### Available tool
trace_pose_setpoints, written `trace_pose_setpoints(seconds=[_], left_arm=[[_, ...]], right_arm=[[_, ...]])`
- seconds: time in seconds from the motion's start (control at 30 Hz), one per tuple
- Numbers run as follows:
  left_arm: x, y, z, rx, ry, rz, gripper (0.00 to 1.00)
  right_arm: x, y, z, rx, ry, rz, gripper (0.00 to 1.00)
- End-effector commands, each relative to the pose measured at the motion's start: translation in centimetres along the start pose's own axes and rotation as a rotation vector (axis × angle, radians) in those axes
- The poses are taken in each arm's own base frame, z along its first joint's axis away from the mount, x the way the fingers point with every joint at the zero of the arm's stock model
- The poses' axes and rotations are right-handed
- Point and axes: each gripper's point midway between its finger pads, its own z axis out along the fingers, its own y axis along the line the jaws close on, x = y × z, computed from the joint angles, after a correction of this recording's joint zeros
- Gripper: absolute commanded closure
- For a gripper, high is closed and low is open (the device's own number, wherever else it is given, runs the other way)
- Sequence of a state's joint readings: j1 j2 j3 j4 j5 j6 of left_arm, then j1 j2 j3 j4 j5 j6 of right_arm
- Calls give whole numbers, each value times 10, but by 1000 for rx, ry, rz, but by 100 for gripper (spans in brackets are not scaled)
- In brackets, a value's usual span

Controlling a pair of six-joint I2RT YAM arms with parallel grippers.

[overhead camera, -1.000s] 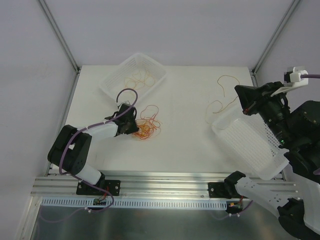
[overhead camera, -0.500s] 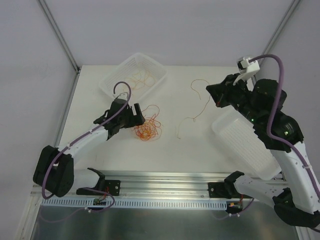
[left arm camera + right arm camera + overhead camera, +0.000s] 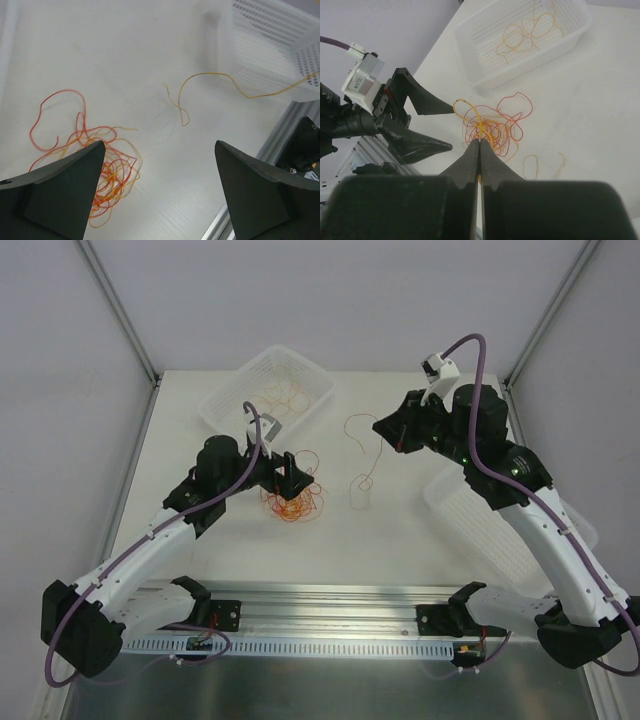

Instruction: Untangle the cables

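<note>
Since you just let go, log:
Left gripper (image 3: 292, 476): jaws now apart, cable tangle (image 3: 293, 502) beneath, released.
Right gripper (image 3: 479, 141): clamped on one orange strand (image 3: 212, 74), drawn clear.

White worktop (image 3: 400, 540), matte, closed in by pale walls at the back and both sides. Two slim metal posts, one in the far left corner (image 3: 118, 308), one in the far right (image 3: 553, 312), both leaning outward toward the top of the overhead view. White perforated basket (image 3: 232, 382) near the far edge, left of centre, standing level with its open side up and turned at an angle to the edges. Second white perforated basket (image 3: 468, 523) on the right side, well apart from the first, partly hidden. Ribbed aluminium rail (image 3: 330, 605) along the near edge; white slotted strip (image 3: 330, 645) just in front of it; dull metal sheet (image 3: 330, 688) nearest the camera.
</note>
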State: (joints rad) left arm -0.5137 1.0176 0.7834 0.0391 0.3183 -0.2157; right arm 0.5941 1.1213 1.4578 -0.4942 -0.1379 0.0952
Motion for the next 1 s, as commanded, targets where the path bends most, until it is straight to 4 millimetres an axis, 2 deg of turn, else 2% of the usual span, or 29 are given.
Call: trace_pose_setpoints(seconds=[0.0, 0.07, 0.1, 0.2, 0.3, 0.4, 0.47, 0.6, 0.63, 0.7, 0.73, 0.77, 0.8, 0.93, 0.97], left_arm=[[-48, -58, -7, 236, -139, 186, 7], [-57, -77, -6, 303, -169, 210, 7], [-58, -91, -2, 341, -168, 222, 6], [-60, -115, 10, 417, -189, 246, 6], [-63, -129, 24, 462, -215, 277, 6], [-56, -141, 38, 496, -201, 321, 8], [-58, -153, 39, 533, -204, 349, 11], [-52, -163, 46, 572, -180, 353, 26], [-51, -166, 45, 584, -177, 348, 43], [-49, -171, 44, 607, -168, 340, 65], [-50, -172, 43, 611, -168, 330, 85], [-51, -174, 42, 619, -167, 326, 96], [-53, -176, 39, 624, -170, 322, 100], [-65, -181, 32, 630, -192, 297, 100], [-68, -182, 31, 631, -197, 296, 100]], right_arm=[[-10, 14, 6, -72, -32, 42, 99], [-5, 14, 9, -75, -19, 59, 99], [-5, 14, 10, -75, -20, 64, 99], [-1, 13, 11, -74, -13, 79, 99], [1, 15, 10, -83, -9, 86, 99], [3, 15, 8, -86, -9, 97, 99], [2, 17, 4, -91, -13, 100, 99], [4, 16, 1, -87, -20, 109, 99], [6, 14, 1, -80, -16, 109, 100], [7, 10, -2, -63, -19, 102, 99], [8, 8, -3, -55, -18, 93, 99], [9, 5, -3, -38, -18, 86, 99], [13, 2, -4, -23, -8, 81, 99], [20, -14, -8, 51, -5, 55, 97], [20, -19, -9, 74, -10, 51, 91]])
